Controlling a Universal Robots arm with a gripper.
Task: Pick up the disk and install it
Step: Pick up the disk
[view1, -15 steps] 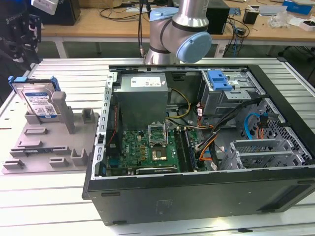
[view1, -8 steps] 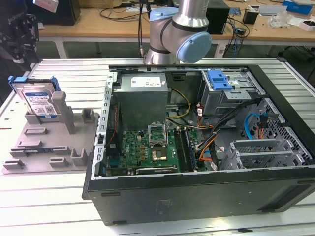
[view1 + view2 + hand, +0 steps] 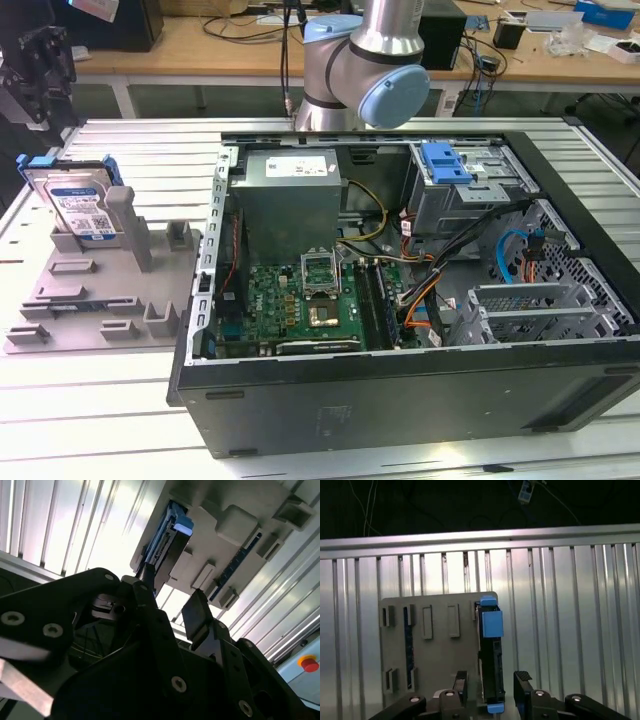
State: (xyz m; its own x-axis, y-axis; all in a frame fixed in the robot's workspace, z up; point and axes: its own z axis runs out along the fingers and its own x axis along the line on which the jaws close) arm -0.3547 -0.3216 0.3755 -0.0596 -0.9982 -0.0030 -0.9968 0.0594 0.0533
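Ribbed metal tabletop [image 3: 90,430] carries all parts of the setup. Nearest in the exterior view we find an open computer case [image 3: 400,400] lying on its side, with the green circuit board [image 3: 290,300] and the grey power unit [image 3: 285,200] exposed; a blue bracket [image 3: 445,162] sits in the drive bay at the far side. On the exterior view's left, just beside the case, lies a grey plate [image 3: 80,300] with raised slots and posts. The disk [image 3: 80,205] stands on edge in the plate's far corner, label towards the camera, blue rail around its rim.

We see the gripper [image 3: 40,75] above the disk and apart from it. It is released: in the first wrist view the two fingers [image 3: 461,682] are spread, and the disk [image 3: 490,650] lines up between them with a gap on each side. The second wrist view shows the same gripper [image 3: 170,592] pointing at the disk [image 3: 167,545] on the plate [image 3: 220,535].

Behind the case rises the arm [image 3: 370,60], and beyond it a wooden bench [image 3: 200,45]
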